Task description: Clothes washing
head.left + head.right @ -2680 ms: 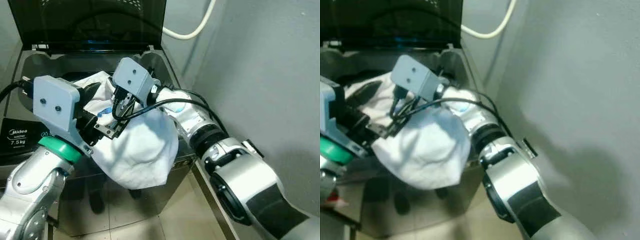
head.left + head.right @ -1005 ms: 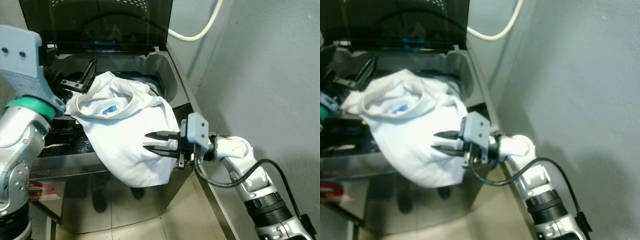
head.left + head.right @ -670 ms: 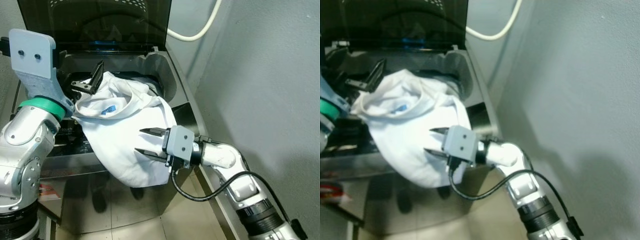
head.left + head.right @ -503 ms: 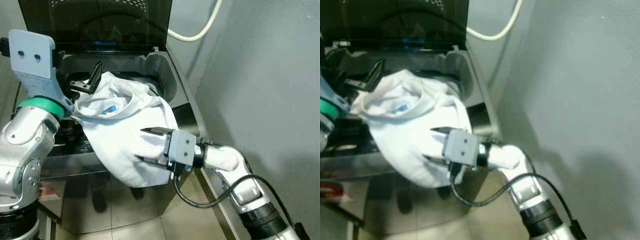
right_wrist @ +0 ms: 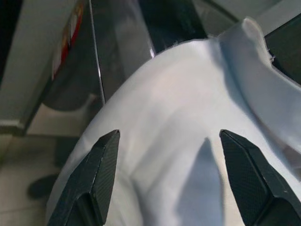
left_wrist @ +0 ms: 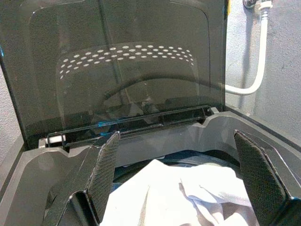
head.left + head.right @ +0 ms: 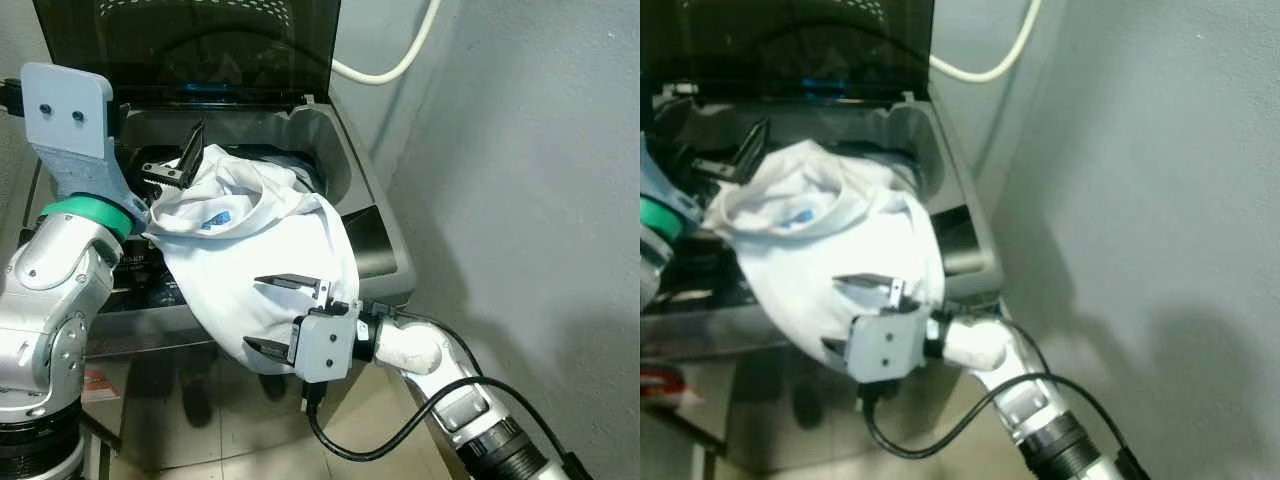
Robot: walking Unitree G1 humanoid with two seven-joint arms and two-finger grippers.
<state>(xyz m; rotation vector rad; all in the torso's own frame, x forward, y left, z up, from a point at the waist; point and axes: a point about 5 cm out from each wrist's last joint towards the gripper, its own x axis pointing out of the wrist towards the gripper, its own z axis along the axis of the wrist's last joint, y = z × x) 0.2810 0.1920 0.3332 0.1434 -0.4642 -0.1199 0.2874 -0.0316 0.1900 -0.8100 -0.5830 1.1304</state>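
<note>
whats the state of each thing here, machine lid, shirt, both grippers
washing machine lid: open, upright
white shirt: half in the tub, draped over the front edge
left gripper: open, at the shirt's collar end
right gripper: open, against the hanging part

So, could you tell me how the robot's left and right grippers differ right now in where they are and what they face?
The left gripper sits up over the washing machine tub, beside the upper end of the white garment; the right gripper is lower, at the part hanging over the machine's front. The left one points toward the raised lid, the right one at the hanging cloth. Both are open and holding nothing.
</note>
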